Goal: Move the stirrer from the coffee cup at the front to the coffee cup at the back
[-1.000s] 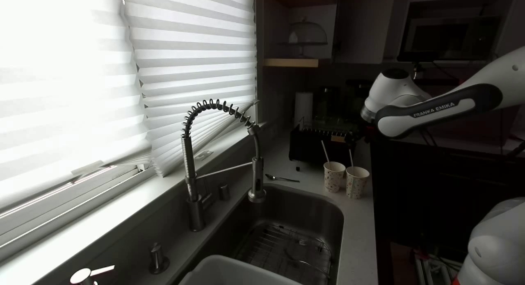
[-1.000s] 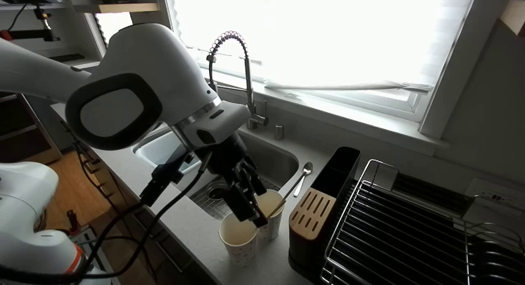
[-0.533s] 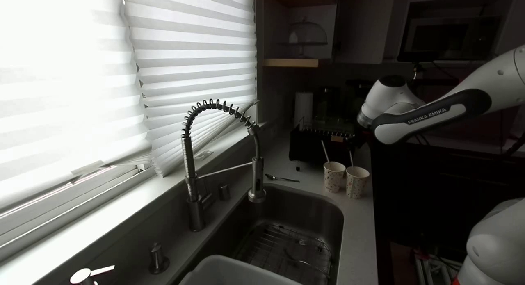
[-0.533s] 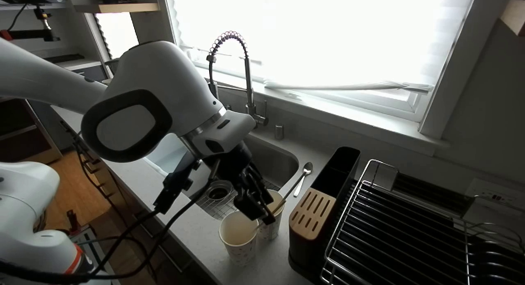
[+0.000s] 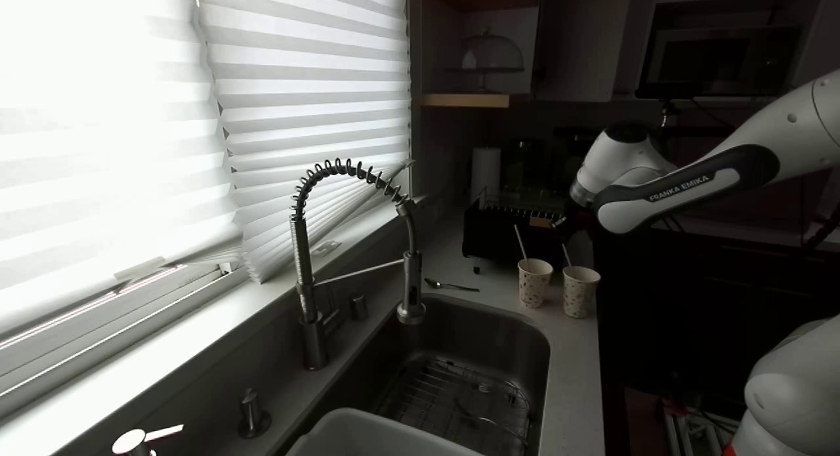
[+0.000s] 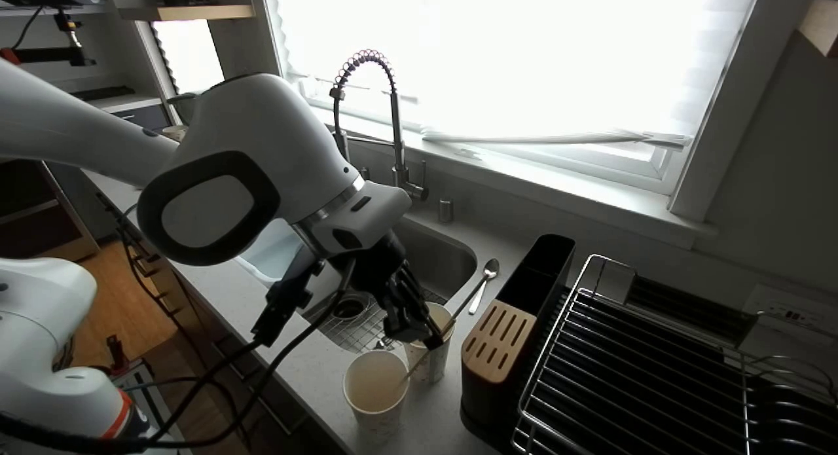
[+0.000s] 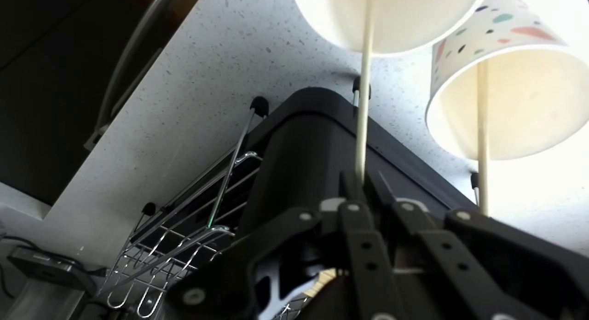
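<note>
State of the jaws, per the wrist view: drawn together to a narrow slit and clamped on the upper part of the stirrer [image 7: 362, 131]. From the jaws, down at a tilt, across the rim and into the front cup [image 7: 414, 25], close to the edge of the worktop [image 7: 193, 76]; at the top, hidden by the jaws; at the bottom, cut off by the frame in that view.

On the worktop in both exterior views: the front cup and the back cup [image 7: 543, 108], both with printed spots. Inside the front cup: the lower part of the stirrer. Inside the back cup: a second stirrer [image 7: 483, 131], leaning on the rim and projecting well above. Inside the sink [image 5: 489, 330]: a wire grid [image 5: 430, 390].

Between the two cups: a narrow gap. Between the front cup and the worktop edge: a thin strip of surface. Beside the cups, across a strip of worktop: a black holder [image 6: 497, 340] with a slotted wooden top; farther on, a wire dish rack [image 6: 645, 376]. On another side, near: the rim of the sink. Between sink and black holder: a spoon [image 6: 491, 269].
</note>
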### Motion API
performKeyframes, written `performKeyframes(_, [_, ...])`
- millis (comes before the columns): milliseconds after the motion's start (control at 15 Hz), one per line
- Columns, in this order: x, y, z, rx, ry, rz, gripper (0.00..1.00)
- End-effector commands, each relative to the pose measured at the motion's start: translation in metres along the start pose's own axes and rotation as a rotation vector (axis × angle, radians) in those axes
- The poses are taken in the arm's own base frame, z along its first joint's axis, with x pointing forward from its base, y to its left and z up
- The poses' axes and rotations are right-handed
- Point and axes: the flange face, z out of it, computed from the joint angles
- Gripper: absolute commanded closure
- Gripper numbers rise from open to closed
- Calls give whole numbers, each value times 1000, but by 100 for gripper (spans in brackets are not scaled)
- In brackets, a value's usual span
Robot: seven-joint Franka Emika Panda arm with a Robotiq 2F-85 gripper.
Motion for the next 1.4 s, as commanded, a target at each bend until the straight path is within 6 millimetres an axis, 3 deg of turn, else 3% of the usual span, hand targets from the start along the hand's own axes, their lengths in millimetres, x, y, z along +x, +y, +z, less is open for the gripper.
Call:
performKeyframes(0, [-5,-1,7,10,6,2,57])
performKeyframes(533, [-3,-2,6,15,16,-5,0])
performKeyframes(667, [-3,-4,3,21,24,-9,0])
performKeyframes(800, [-2,-6,0,23,33,-17,10])
performKeyframes(867, [-1,-7,-3,26,36,-21,23])
performKeyframes(1200, [0,-11,-10,29,50,-32,66])
performKeyframes(1333, [0,-11,-13,29,57,-34,72])
